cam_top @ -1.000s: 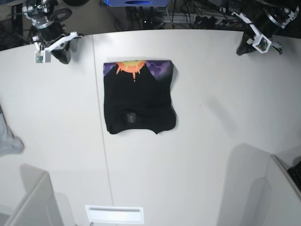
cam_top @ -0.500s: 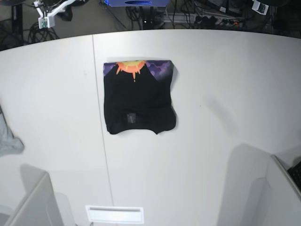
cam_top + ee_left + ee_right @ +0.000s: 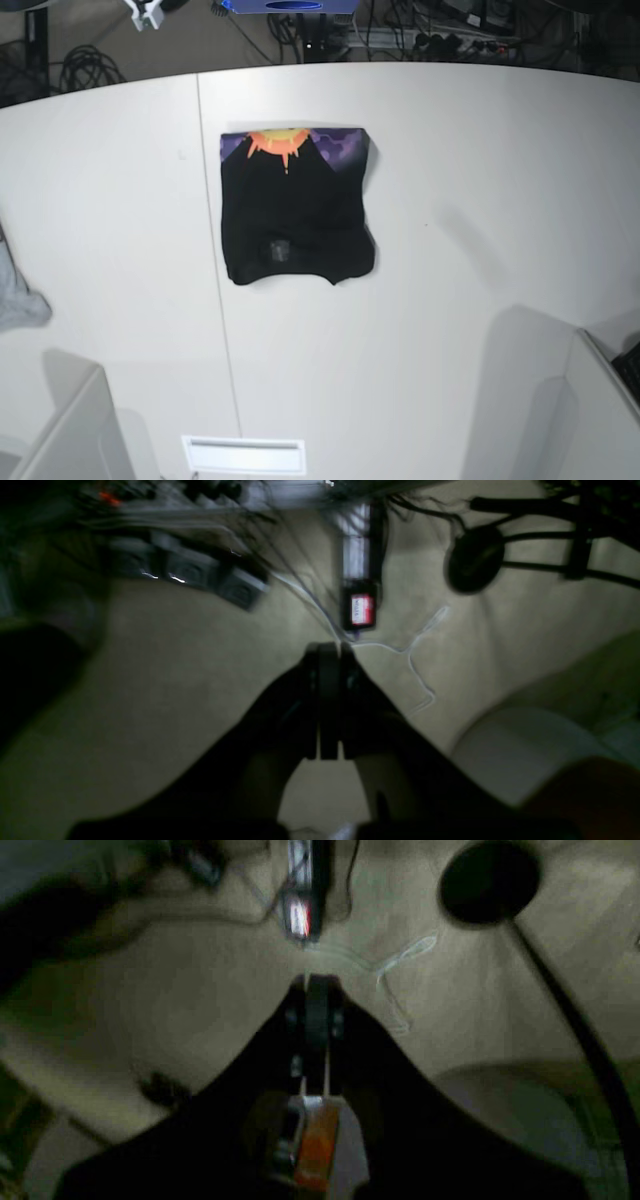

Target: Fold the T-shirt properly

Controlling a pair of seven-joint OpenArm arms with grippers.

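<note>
The black T-shirt (image 3: 296, 208) lies folded into a compact rectangle on the white table (image 3: 450, 180), with its purple and orange sun print along the far edge. Neither wrist view shows the shirt. My left gripper (image 3: 327, 652) is shut, its fingers pressed together over the beige floor beyond the table. My right gripper (image 3: 315, 982) is also shut with nothing between its fingers, hanging over the same floor. In the base view only a white bit of the right arm (image 3: 146, 12) shows at the top left edge.
A small grey cloth (image 3: 18, 300) lies at the table's left edge. Cables and a power strip (image 3: 357, 607) lie on the floor behind the table. A round black stand base (image 3: 487, 882) sits on the floor. A white slotted panel (image 3: 243, 455) sits at the front edge.
Both arms have pulled back from the table's far corners and moved almost out of the base view. The folded T-shirt has not moved.
</note>
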